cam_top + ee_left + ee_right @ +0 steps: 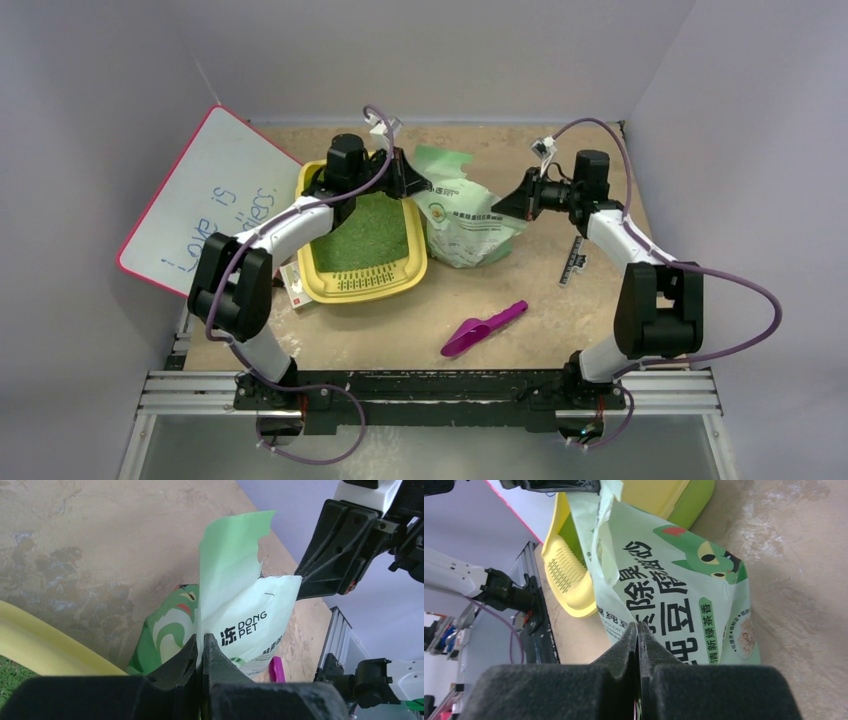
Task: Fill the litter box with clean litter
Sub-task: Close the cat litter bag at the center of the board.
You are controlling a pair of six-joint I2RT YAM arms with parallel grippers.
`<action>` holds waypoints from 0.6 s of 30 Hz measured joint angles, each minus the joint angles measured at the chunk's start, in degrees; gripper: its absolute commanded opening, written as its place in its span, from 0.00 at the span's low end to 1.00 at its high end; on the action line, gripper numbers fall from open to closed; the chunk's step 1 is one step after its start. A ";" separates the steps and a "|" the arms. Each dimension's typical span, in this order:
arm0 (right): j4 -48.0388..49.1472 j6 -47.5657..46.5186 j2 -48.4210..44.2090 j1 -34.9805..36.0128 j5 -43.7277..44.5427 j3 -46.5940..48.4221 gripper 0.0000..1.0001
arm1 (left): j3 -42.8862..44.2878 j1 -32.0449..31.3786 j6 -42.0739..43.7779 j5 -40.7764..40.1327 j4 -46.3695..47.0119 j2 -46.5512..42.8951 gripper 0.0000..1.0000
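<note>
The litter box point(360, 290) sits toward the far left of the surface point(560, 330), with green litter point(365, 235) covering its floor. Just beside it, the bag point(460, 225) is pinched at opposite edges by the left end effector point(201, 645) and the right end effector point(638, 630), both clenched on it. Such thin grips may slip and spill granules outside the rim.

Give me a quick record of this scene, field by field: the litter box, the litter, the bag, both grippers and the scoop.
litter box: yellow tray, directly left of the bag in the top view
clean litter: green granules covering the box floor
bag: pale green, printed, held between the two arms
left gripper: shut on the bag's top edge
right gripper: shut on the bag's opposite edge
scoop: purple, lying loose, nearer the robot than the bag, untouched
</note>
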 measured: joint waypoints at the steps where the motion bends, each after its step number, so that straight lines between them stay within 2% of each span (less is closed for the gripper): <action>1: -0.22 0.04 0.00 -0.04 -0.44 0.00 0.10 | 0.46 0.02 0.50 -0.02 -1.38 0.02 0.00; 4: -1.09 0.35 -0.09 -0.76 -1.68 0.00 0.49 | 2.78 0.11 2.47 -0.81 -5.64 0.74 0.00; 5: -1.77 0.35 -0.24 -1.18 -1.81 0.00 0.56 | 3.85 0.11 3.23 -1.25 -6.95 1.22 0.00; 7: -3.34 -0.85 -0.96 -1.92 -1.55 -0.02 0.63 | 5.07 0.20 4.04 -1.79 -8.33 1.99 0.00; 10: -4.63 -4.09 -3.78 -2.47 0.22 -0.96 0.66 | 6.36 0.42 4.90 -2.12 -9.77 2.93 0.00; 12: -4.28 -5.70 -5.90 -2.51 0.94 -2.47 0.63 | 7.26 0.50 5.20 -2.19 -11.04 3.32 0.00; 18: 1.73 -6.78 -9.25 -2.27 3.30 -9.35 0.12 | 8.90 0.50 7.76 -2.34 -15.91 3.39 0.00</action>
